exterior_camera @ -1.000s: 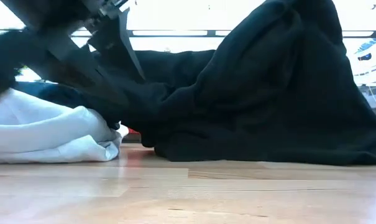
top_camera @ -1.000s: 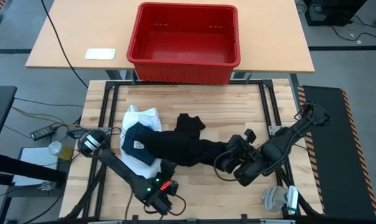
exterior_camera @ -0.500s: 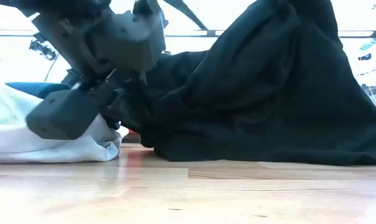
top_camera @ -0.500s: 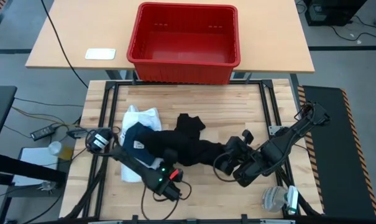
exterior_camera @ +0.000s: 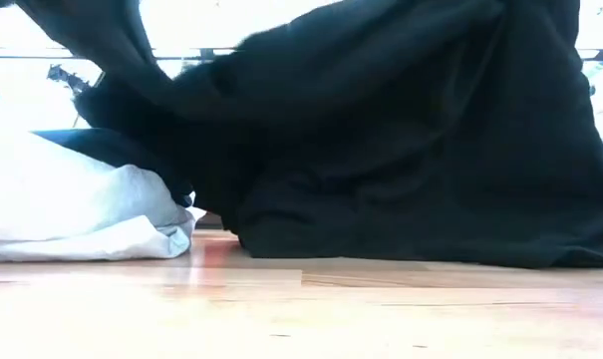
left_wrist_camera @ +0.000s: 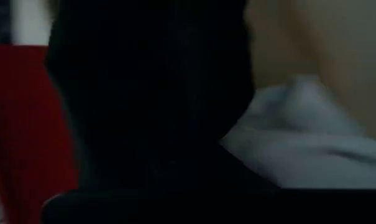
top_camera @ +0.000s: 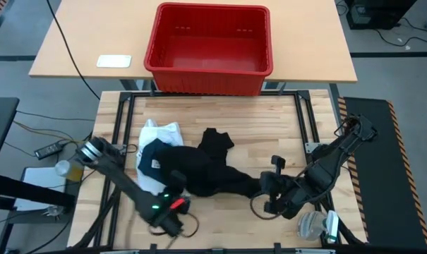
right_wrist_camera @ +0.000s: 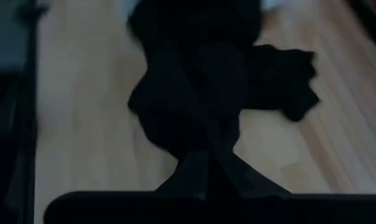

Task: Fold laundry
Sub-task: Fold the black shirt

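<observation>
The left gripper (top_camera: 176,200) sits in the lower left-centre of the high view, at the near edge of the large black garment (top_camera: 209,173). Its fingers are clenched on the black cloth: in the left wrist view, dark fabric (left_wrist_camera: 150,93) fills the frame directly ahead of the fingers. In the low view, the black cloth (exterior_camera: 401,140) is lifted from the table and spans the upper frame.

The right gripper (top_camera: 266,189) sits in the lower right-centre of the high view, at the right end of the same garment. Its fingers are clamped on that end: the right wrist view shows a strip of black cloth (right_wrist_camera: 203,168) running from the fingers up to the garment's bulk. The garment therefore stretches between the two grippers, across the middle of the wooden table (top_camera: 269,127).

Left of the black garment lies the white shirt (top_camera: 160,134), with a dark blue piece (top_camera: 155,159) on top of it; the black garment overlaps the blue piece's right edge. In the low view the white cloth (exterior_camera: 72,204) rests on the table at lower left.

A smaller part of the large black garment (top_camera: 217,140) lies at frame centre, sticking out from its far edge.

Farthest, at top centre of the high view, a red crate (top_camera: 209,46) stands on a second table (top_camera: 79,49).
</observation>
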